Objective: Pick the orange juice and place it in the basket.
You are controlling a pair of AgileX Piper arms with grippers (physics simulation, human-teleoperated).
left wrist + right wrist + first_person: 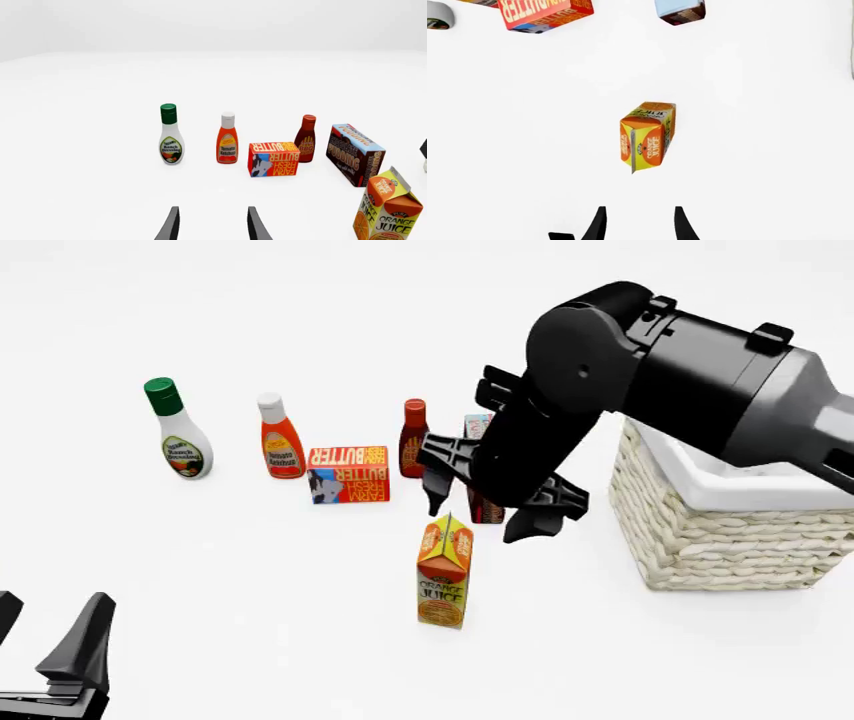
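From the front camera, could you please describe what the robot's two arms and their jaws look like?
Both grippers are matte black with no visible cables or markings. The right arm is bulky, with rounded cylindrical joint housings and small clips along its top, ending in the right gripper with angular, tapered jaws. The left gripper shows only flat, wedge-shaped black jaws.

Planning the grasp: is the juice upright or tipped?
Upright: the juice stands on its base, gable top up, apart from the other groceries.

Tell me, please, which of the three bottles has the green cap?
The ranch dressing bottle, the white one at the left end of the row. The ketchup bottle has a white cap, the BBQ sauce bottle a dark red one.
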